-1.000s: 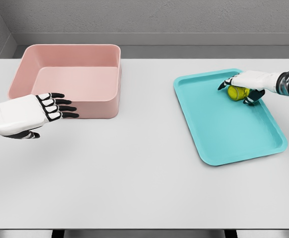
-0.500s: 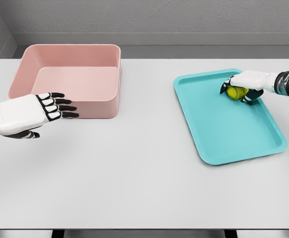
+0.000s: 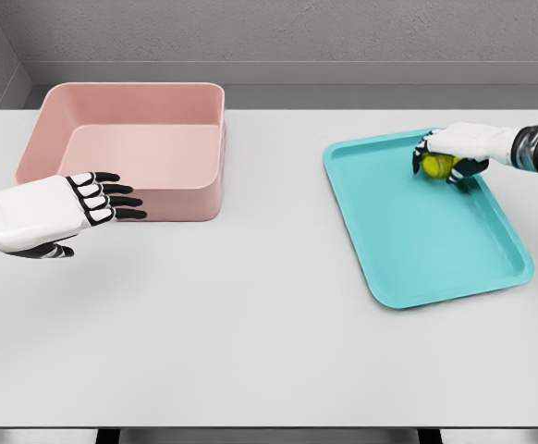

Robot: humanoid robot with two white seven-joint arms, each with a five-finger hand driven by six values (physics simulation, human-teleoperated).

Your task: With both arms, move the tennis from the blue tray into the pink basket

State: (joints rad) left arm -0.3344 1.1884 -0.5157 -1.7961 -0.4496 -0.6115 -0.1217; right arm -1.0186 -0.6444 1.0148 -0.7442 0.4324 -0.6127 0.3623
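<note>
A yellow-green tennis ball is held over the far right part of the blue tray. My right hand is shut on the ball from above, its fingers curled around it, and the ball looks slightly lifted off the tray floor. The pink basket stands at the far left of the table with nothing inside it. In front of the basket's near wall my left hand hovers open, fingers stretched toward the right.
The white table carries only the basket and the tray. A grey wall runs behind its far edge.
My right hand has closed on the tennis ball and risen a little toward the tray's far edge. The left hand has not moved.
</note>
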